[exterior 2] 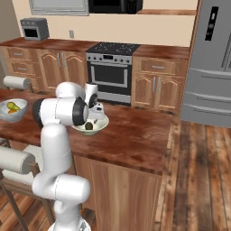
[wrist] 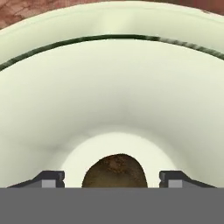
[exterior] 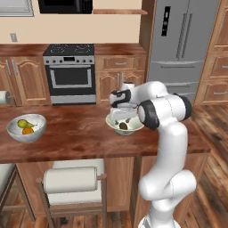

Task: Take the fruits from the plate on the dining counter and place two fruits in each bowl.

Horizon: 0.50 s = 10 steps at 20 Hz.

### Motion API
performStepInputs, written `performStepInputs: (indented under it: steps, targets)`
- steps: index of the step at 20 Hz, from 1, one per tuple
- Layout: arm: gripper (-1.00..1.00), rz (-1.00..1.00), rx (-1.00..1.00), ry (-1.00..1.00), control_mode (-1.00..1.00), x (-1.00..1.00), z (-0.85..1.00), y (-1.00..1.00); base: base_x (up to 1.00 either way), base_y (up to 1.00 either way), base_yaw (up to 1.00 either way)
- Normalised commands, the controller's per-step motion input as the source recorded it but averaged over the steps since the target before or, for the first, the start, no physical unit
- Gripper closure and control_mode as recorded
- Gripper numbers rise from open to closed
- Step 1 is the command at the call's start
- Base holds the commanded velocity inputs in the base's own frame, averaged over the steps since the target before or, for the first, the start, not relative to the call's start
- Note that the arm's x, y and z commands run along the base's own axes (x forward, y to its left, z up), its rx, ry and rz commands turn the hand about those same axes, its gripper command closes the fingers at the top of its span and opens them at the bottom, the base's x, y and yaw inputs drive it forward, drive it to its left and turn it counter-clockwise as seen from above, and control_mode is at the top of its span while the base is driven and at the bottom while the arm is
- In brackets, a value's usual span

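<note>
My gripper (exterior: 121, 117) (exterior 2: 94, 116) hangs just over the right bowl (exterior: 111, 121) (exterior 2: 104, 123) on the dining counter (exterior: 75, 133) (exterior 2: 135, 135). It is open. In the hand view the gripper (wrist: 111, 177) has its two tips standing apart on either side of a dark olive-brown fruit (wrist: 114, 171) (exterior: 123, 126) (exterior 2: 89, 127), which rests on the floor of this bowl (wrist: 112, 87). Near the counter's left end, the other bowl (exterior: 39, 129) (exterior 2: 18, 115) contains a yellow-green pear (exterior: 25, 123) (exterior 2: 12, 106) and an orange (exterior: 27, 131). The plate is out of view.
A stool's white backrest stands behind the counter's far left. A stool with a white roll (exterior: 71, 179) (exterior 2: 13, 160) sits under the near edge. Behind are a stove (exterior: 71, 71) and a fridge (exterior: 182, 44).
</note>
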Motion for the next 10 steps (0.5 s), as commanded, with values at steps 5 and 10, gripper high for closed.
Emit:
performStepInputs:
  steps: [5, 10]
  targets:
    - [-1.00, 0.00, 0.00, 0.01, -1.00, -0.03, 0.06, 0.00, 0.00, 0.00, 0.00]
    - [-1.00, 0.00, 0.01, -0.04, -1.00, -0.40, 0.39, 0.00, 0.00, 0.00, 0.00]
